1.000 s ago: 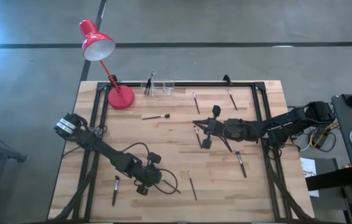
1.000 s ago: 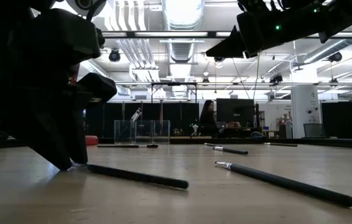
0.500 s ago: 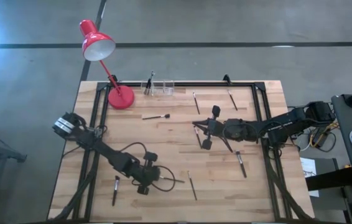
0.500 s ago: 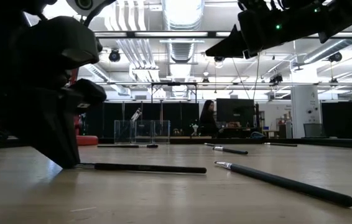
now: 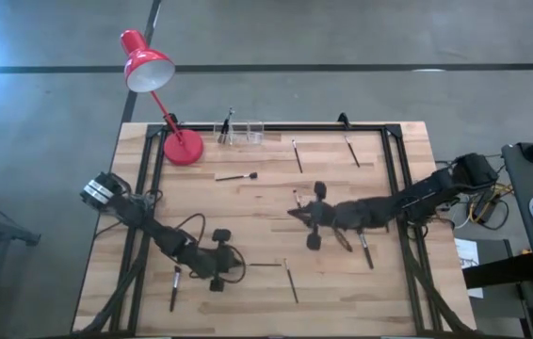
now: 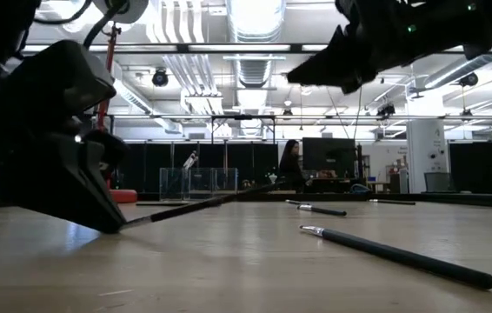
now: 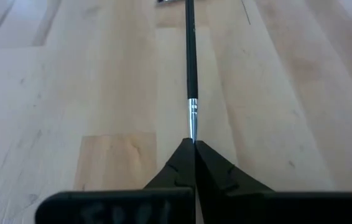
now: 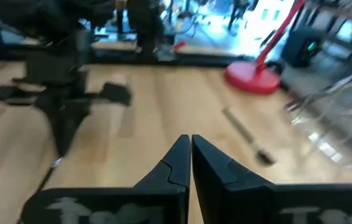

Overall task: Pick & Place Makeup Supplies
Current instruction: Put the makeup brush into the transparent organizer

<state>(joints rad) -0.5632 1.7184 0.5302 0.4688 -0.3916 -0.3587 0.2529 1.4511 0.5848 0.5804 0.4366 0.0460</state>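
- The left end effector sits low over the desk near its front edge, left of centre; its fingers are pressed together on the silvery ferrule end of a thin dark makeup brush.
- In the low view that held brush is tilted, its far end raised off the wood while the gripped end stays down by the end effector.
- The right end effector hovers above the middle of the desk, fingers together with nothing between them.
- Other makeup brushes lie loose on the desk: one near the front edge just right of the held brush, one toward the front left corner, one on the right side, one behind centre, and two near the back edge.
- A red desk lamp stands at the back left corner, with clear containers beside it along the back edge.
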